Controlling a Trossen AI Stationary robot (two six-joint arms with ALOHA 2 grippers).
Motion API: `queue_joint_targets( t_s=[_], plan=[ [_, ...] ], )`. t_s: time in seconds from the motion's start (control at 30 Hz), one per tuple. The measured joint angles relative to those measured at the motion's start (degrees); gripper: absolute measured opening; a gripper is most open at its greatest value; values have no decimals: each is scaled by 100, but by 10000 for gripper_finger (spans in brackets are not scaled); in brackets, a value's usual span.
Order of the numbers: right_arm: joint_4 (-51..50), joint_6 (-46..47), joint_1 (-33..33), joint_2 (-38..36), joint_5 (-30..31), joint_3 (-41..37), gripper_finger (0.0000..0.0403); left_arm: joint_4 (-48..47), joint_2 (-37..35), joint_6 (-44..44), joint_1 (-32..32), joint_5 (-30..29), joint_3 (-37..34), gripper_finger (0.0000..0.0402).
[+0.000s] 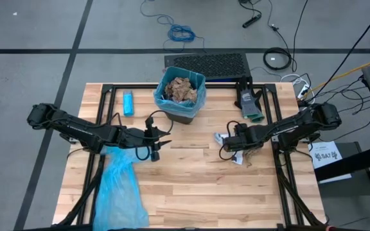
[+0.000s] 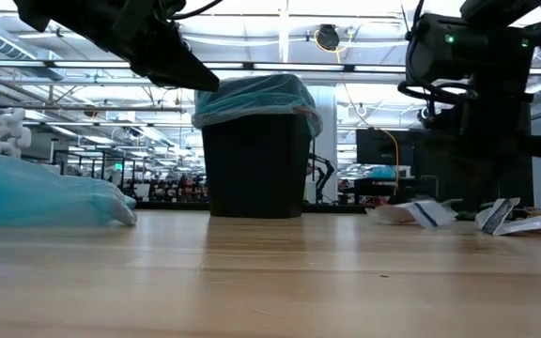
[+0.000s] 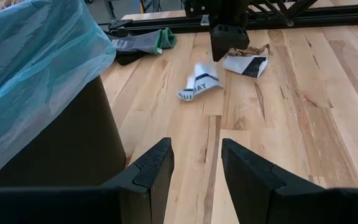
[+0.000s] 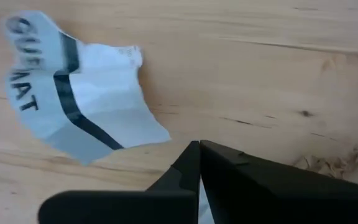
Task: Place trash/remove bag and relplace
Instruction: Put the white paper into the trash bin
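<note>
Desk, wooden, seen from above. Bin with blue liner at 12 o'clock, filled with brown paper wads. Loose trash at 3 o'clock: white printed wrapper, second white scrap, brown bit beside them. Spare blue bag at 8 o'clock. Small blue block at 10 o'clock; glove-like item at 2 o'clock.

Right claw: at 3 o'clock, down among the scraps, fingers pressed together tip to tip. Right wrist view shows the white wrapper lying just beside the tips, not between them; whether anything is pinched cannot be told.

Left claw: at 9 o'clock near the bin, fingers spread, holding nothing.

Step in hand, judged: picking up a scrap for the bin. Advice: lift a little and check the catch; if nothing is held, spread again, straddle a raised fold of the wrapper, then carry it high over the bin rim before letting go.
</note>
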Motion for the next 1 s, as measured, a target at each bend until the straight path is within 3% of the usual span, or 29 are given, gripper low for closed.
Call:
queue_joint_targets(
  t_s=[0.53,0.77,1.0],
  plan=[
    [652,-1766,-362,-700,58,0,15,0,0,2,0,0,0,141],
    [1400,-2768,-769,-743,-522,4,106,1,0,4,0,0,0,141],
    [1141,-2688,-1106,-641,-515,4,212,2,0,4,0,0,0,141]
  ],
)
